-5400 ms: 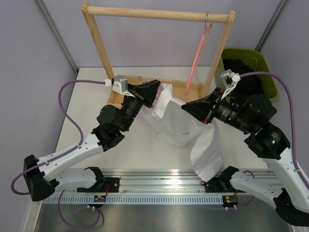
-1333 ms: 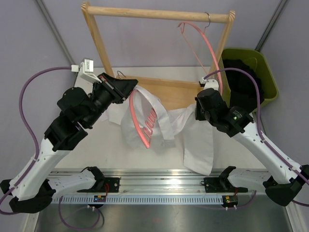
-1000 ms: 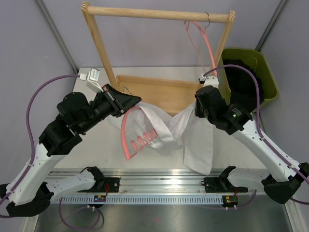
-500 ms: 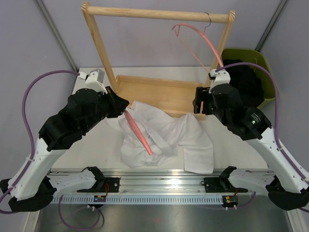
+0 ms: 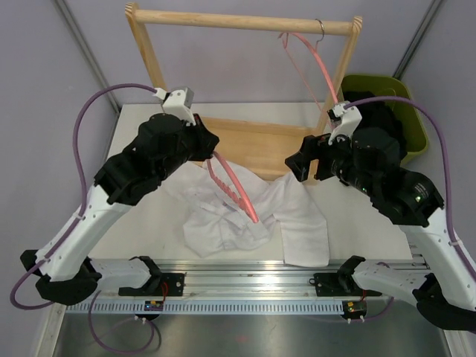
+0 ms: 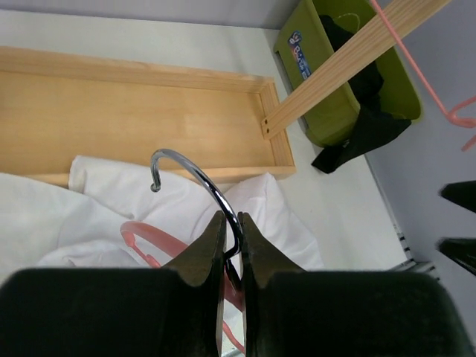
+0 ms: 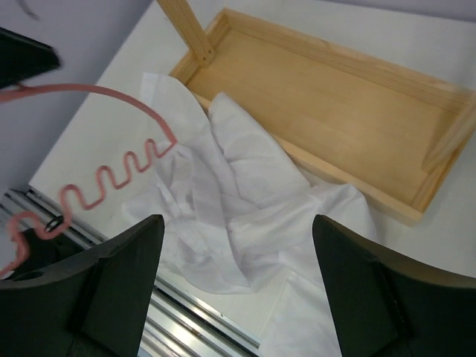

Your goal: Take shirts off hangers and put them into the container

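Table (image 5: pixel 357 230): pale top, with both arms reaching in over it from the near edge.
Wooden rack (image 5: pixel 238 21): upright frame at the back of the table, its flat tray base lying on the table top.
White shirt (image 5: pixel 282 216): off the rack, crumpled in a heap on the table just in front of the tray. One fold laps against the tray's front edge, and it is not in the basket.
Container (image 5: pixel 418 132): olive-green basket on the table at the right, just beyond the rack's right post.
Black shirt (image 6: pixel 364 126): in the container, with part of it spilling over the rim.
Hanger on the rack (image 5: pixel 326 74): pink, hooked on the top bar near its right end, hanging bare and tilted.
Held hanger (image 5: pixel 234 190): pink with a notched edge, slanting down from the left arm with its low end free in the air above the white folds.
Left gripper (image 6: pixel 229 219): pinched tight on the silver hook wire of the held hanger, above the shirt.
Right gripper (image 7: pixel 238 223): fingers spread wide with nothing between them, hanging above the white shirt near the tray's front right corner.
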Controlling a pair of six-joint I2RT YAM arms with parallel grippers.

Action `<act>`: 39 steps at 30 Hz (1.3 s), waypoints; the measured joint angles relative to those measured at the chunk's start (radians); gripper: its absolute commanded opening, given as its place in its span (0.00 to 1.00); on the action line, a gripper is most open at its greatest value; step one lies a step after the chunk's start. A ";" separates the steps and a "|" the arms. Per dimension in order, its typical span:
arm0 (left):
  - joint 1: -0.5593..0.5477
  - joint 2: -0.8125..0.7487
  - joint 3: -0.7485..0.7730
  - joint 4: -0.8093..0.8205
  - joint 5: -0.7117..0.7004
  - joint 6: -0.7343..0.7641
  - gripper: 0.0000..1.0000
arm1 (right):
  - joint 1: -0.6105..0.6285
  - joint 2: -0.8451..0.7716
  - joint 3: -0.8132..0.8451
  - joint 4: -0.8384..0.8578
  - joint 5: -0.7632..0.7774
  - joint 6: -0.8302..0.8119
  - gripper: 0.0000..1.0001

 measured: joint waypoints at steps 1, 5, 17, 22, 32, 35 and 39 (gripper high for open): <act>-0.001 0.019 0.002 0.014 0.000 0.019 0.00 | 0.000 0.000 0.028 -0.004 -0.017 -0.003 0.89; -0.029 0.134 0.003 0.065 -0.006 0.106 0.00 | 0.000 0.002 0.155 -0.010 -0.091 -0.014 0.92; -0.107 0.365 0.162 0.066 -0.016 0.311 0.00 | 0.010 0.159 0.317 -0.077 -0.303 -0.023 0.84; -0.116 0.385 0.257 0.056 -0.021 0.356 0.00 | 0.038 0.232 0.283 -0.118 -0.325 -0.020 0.74; -0.131 0.489 0.363 0.004 -0.024 0.397 0.00 | 0.071 0.237 0.278 -0.157 -0.319 -0.019 0.47; -0.131 0.509 0.363 -0.018 -0.027 0.402 0.00 | 0.077 0.240 0.278 -0.175 -0.308 -0.018 0.36; -0.131 0.510 0.363 -0.034 -0.051 0.409 0.00 | 0.080 0.245 0.278 -0.193 -0.269 -0.014 0.29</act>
